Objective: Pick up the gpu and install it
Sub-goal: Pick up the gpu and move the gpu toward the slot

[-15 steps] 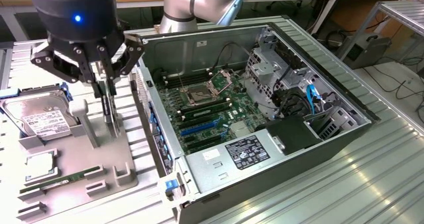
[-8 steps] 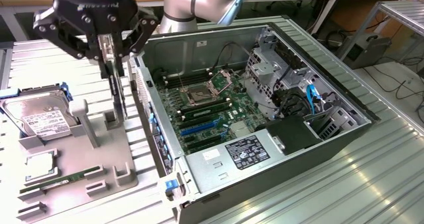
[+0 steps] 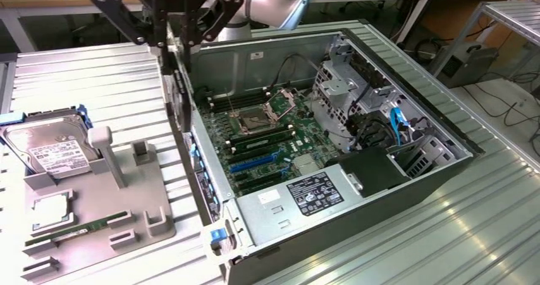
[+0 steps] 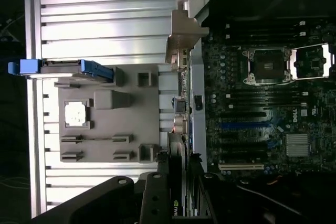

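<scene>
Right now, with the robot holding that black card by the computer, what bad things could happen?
1. The gpu, pinched in the gripper, hangs right by the case wall; it might bump that edge going down.
2. The CPU socket lies open near the slots; a slip could scrape it.
3. If the card misses the blue slot, it might jam.

1. The gripper [image 4: 178,170] is black. The gpu [image 4: 176,200] in it is black too, with a small green mark.
2. The computer case [image 3: 355,237] is black outside and pale grey metal inside.
3. Inside the case, the motherboard [image 3: 279,133] is dark green with one bright blue slot [image 3: 253,163]. A blue cable [image 3: 395,124] runs nearby.
4. The power supply [image 3: 295,196] inside the case is silver, with a black-and-white label.
5. Beside the case, a grey tray [image 3: 93,200] carries a silver, white-labelled hard drive [image 3: 52,151] in a blue carrier, and a green RAM stick [image 3: 76,230].
6. The bench [image 3: 101,70] under the case is silvery and ribbed in parallel lines.
</scene>
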Robot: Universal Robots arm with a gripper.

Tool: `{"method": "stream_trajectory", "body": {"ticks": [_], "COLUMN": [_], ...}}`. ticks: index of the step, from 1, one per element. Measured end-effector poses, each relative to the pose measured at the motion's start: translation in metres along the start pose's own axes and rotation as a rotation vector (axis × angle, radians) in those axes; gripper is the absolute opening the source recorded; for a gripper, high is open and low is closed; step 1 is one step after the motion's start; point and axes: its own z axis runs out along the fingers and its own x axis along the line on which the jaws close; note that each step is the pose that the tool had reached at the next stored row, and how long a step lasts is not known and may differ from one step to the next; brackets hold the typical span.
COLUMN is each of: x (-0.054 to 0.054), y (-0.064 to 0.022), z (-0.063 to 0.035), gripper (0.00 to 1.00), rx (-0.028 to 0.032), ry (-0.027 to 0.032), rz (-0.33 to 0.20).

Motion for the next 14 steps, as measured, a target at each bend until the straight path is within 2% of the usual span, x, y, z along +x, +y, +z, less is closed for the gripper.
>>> {"method": "stream_trajectory", "body": {"ticks": [2,9,14], "x": [-0.013,-0.046,-0.069], "y": [0.0005,0.0015,0.0021], "z": [-0.0007,-0.0019,0.0008], "gripper": [0.26,0.26,0.26], "rx": [-0.0017,-0.0033,-0.0033], "ry": [0.0015,0.0020,0.0026], "rz": [0.000,0.000,0.000]}}
